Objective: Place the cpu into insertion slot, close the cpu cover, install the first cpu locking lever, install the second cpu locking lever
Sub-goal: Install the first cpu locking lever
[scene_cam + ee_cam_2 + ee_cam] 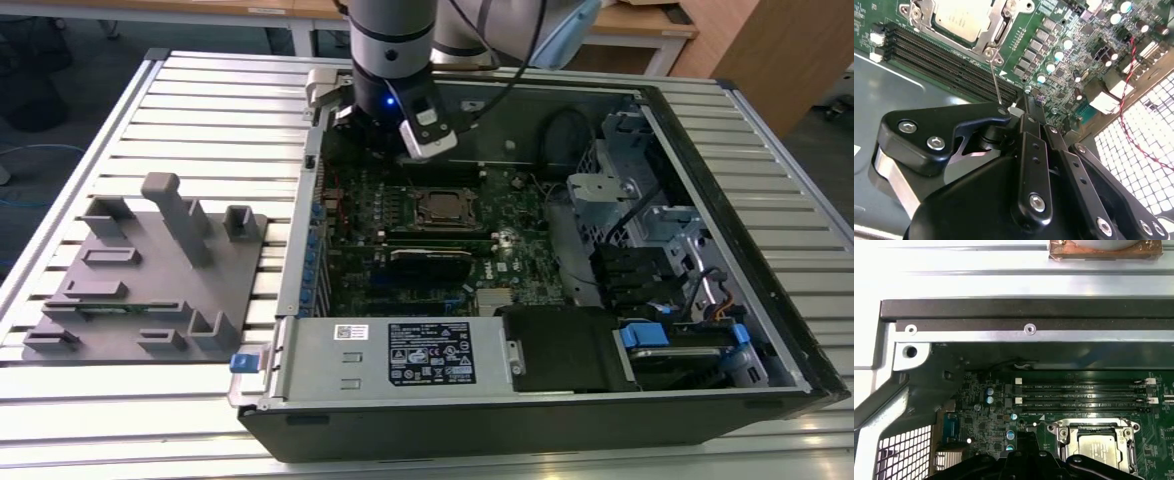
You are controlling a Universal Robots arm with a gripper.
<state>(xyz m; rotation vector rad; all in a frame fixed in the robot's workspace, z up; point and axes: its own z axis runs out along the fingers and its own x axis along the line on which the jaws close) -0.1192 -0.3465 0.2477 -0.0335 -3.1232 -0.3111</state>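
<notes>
One open computer case lies on its side on a slatted metal table, filling the centre and right of the exterior view. We list its contents:

- a green motherboard across the middle
- a boxed power supply with a label along the lower edge
- a metal drive cage to the right

Near the board's centre sits the insertion slot, and the cpu lies inside it, silver top up. The cpu cover lies flat around the chip, which shows through its window. Long black memory slots run just beside the socket.

One thin wire locking lever stands up from a corner of the socket, its upper end meeting the gripper. The gripper hangs over the board in the upper centre of the exterior view, above the socket in that frame. Its black links are drawn together into a clenched tip, and we cannot tell whether the lever is pinched in it.

One grey fixture tray with upright posts rests on the table at the left, apart from the case.
</notes>
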